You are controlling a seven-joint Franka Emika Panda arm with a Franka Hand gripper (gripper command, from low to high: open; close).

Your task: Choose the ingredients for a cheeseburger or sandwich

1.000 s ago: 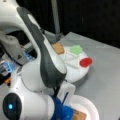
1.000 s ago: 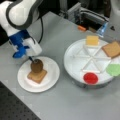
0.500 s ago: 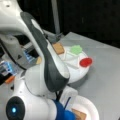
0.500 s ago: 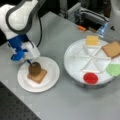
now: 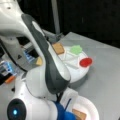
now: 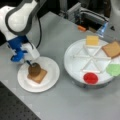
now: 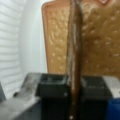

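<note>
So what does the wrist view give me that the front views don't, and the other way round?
Only the wrist view shows the grip close up: the patty stands on edge, pinched in the gripper, right above the bread.

Only a front view shows the layout: the plate under the bread, and the tray with cheese, a second bread square, lettuce and red disc.

Both show patty, bread and white plate beneath.

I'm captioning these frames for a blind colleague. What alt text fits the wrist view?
Close up, the gripper pinches a dark brown patty edge-on between its black fingers, directly over a tan bread square. The bread lies on a white plate, seen at the left.
</note>
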